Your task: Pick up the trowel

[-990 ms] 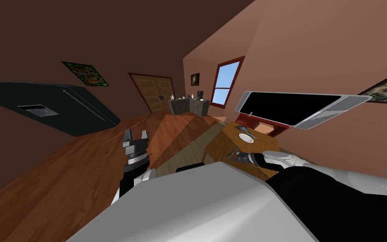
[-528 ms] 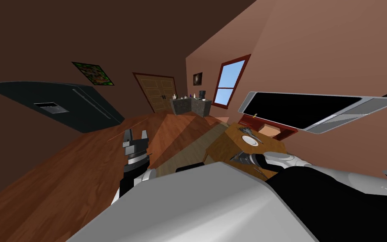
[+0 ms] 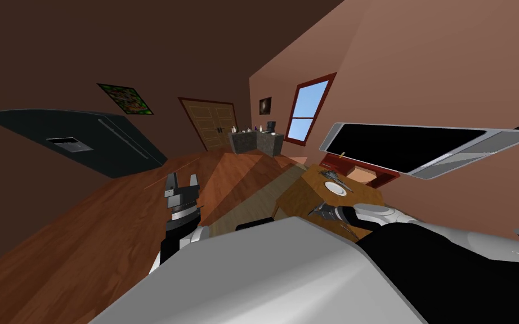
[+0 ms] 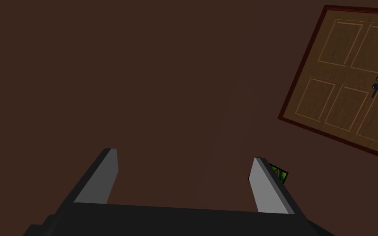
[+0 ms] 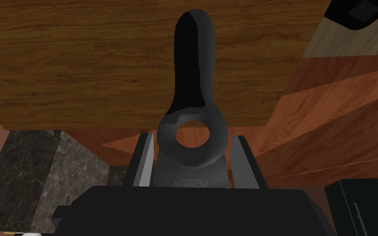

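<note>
right gripper (image 5: 191,138) – fingers clamped on the trowel (image 5: 193,73), over near edge of wooden table (image 3: 300,194) | trowel: dark grey, ringed end between the fingers, long rounded part pointing away; stamped lettering unreadable | white plate (image 3: 335,189) on table at 1 o'clock of right gripper; dark tool (image 3: 331,175) just beyond – kind unclear | left gripper (image 4: 184,180) at 9 o'clock, well apart, fingers spread wide

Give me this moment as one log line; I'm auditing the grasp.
right gripper: shut on trowel | trowel: dark, above wooden table | left gripper: open, empty, over floor
</note>
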`<state>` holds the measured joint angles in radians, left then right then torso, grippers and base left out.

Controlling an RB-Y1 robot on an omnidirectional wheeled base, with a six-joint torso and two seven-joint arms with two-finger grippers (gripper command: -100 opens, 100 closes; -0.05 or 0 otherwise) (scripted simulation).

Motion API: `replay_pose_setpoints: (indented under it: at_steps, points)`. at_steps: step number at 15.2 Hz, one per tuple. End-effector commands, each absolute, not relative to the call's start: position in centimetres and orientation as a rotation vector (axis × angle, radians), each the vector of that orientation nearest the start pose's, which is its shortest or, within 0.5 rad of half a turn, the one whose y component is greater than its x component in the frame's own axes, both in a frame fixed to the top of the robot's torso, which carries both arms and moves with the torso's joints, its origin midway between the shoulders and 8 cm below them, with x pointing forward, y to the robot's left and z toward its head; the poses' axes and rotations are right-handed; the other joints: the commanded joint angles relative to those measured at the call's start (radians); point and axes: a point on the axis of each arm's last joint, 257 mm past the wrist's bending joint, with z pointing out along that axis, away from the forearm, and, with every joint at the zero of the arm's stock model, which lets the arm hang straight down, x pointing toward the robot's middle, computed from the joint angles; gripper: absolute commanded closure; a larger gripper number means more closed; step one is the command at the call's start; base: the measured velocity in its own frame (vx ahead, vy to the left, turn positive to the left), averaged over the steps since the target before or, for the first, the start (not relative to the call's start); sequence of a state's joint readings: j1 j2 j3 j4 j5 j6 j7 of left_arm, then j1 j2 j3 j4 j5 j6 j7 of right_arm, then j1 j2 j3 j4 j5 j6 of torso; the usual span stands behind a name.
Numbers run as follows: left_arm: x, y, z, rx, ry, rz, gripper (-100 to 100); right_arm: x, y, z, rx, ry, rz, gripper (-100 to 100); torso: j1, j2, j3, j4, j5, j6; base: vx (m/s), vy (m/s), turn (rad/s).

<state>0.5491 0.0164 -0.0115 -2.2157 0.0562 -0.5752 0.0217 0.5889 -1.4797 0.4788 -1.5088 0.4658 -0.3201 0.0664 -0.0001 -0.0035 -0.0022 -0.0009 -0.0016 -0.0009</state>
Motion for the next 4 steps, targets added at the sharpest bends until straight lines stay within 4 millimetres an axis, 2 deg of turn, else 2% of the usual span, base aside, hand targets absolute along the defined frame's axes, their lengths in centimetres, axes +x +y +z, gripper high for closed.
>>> replay_pose_setpoints:
  at_steps: [1,3,4]
  points:
    - [33.83,28.8,-0.57,-0.72,0.604,-1.341,0,18.03,-52.5,-39.31,-0.475,2.643,0.108,100,0.0,0.0,0.0,0.0,0.0,0.0,-0.009,0.006,-0.149]
    - [33.83,28.8,-0.56,-0.72,0.604,-1.341,0,18.31,-52.49,-38.71,-0.487,2.645,0.111,100,0.0,0.001,0.0,0.0,0.0,0.001,-0.012,0.007,-0.094]
    - [33.83,28.8,-0.56,-0.72,0.604,-1.341,0,18.15,-52.62,-39.09,-0.482,2.644,0.107,100,0.001,0.001,0.001,0.0,0.0,0.0,-0.007,0.004,-0.021]
